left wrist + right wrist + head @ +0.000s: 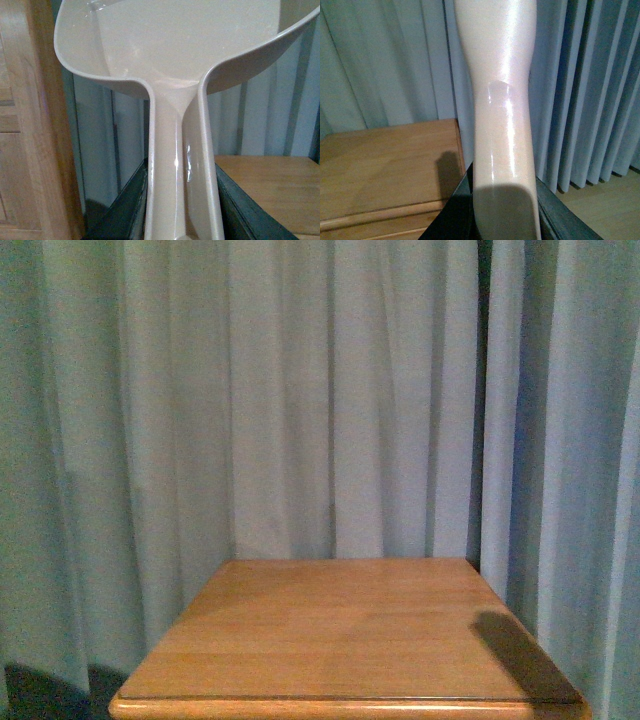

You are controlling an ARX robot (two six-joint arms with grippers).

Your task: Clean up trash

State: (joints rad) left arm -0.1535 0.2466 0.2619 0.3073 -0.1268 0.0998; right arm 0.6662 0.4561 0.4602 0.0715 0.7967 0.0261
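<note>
My left tool is clamping the stem of the dustpan and my right tool is clamping a pale handle, yet I am seeing no trash on the bench in any view, so I am thinking to look around first, keeping the pan level.

No text, label, brand, number or sign can be read in any view.
</note>
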